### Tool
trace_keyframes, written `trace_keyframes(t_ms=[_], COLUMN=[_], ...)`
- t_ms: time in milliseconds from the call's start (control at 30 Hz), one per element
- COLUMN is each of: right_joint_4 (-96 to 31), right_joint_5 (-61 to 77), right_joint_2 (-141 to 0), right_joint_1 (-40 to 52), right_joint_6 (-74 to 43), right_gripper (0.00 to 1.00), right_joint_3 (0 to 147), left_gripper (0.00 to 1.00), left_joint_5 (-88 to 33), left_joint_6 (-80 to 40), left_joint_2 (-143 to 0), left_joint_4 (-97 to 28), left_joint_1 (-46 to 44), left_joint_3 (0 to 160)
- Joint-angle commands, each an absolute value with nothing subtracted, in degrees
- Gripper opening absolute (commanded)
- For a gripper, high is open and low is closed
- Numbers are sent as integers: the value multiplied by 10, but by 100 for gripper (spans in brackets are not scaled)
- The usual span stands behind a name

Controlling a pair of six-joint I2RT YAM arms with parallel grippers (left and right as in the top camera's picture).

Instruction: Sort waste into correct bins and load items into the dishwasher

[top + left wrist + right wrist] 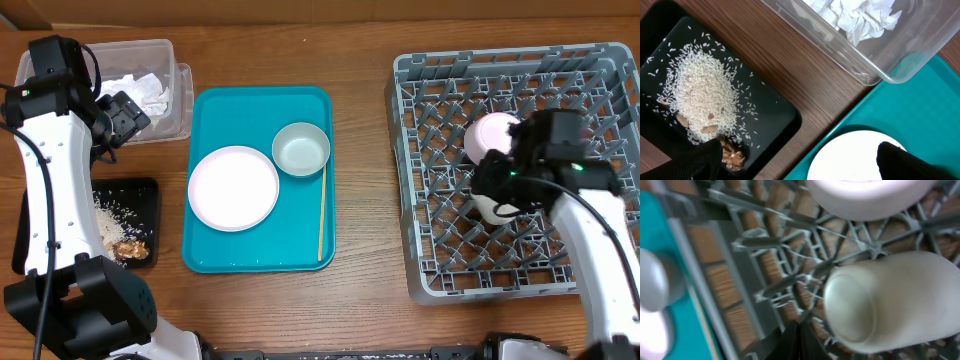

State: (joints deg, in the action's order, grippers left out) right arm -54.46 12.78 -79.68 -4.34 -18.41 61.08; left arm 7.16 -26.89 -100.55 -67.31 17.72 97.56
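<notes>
We see the left gripper [125,115], jaws wide and empty, above bare table [360,200] between the clear tub [183,90] of napkins [145,88] and black tray [145,200] of rice [108,218]. The right gripper [800,342], pinched shut on nothing, sits over the grey rack [440,240] beside a toppled cup [880,307]; overhead, its arm hides the fingertips. A plate [233,187] and bowl [301,148] lie on the teal tray [250,110].
</notes>
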Motion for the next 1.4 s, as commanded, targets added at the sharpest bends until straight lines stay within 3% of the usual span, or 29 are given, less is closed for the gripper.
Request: trace_keyframes(t_ms=[0,667,1033,1367], right_joint_4=[-544,-638,-642,-627], right_joint_5=[37,-130,18,8], right_joint_2=[-827,-826,-826,-850], right_joint_1=[-37,-38,-37,-37], right_joint_6=[-233,-288,-222,-221], right_gripper=[4,4,4,4], right_joint_3=[617,701,701,678], left_gripper=[100,100,100,100], left_joint_5=[79,79,79,79], left_joint_6=[-275,-275,-275,-275], left_joint_2=[-1000,-1000,-1000,-1000], left_joint_4=[-672,-672,-672,-672], left_joint_1=[176,176,176,176], left_joint_3=[984,984,984,984])
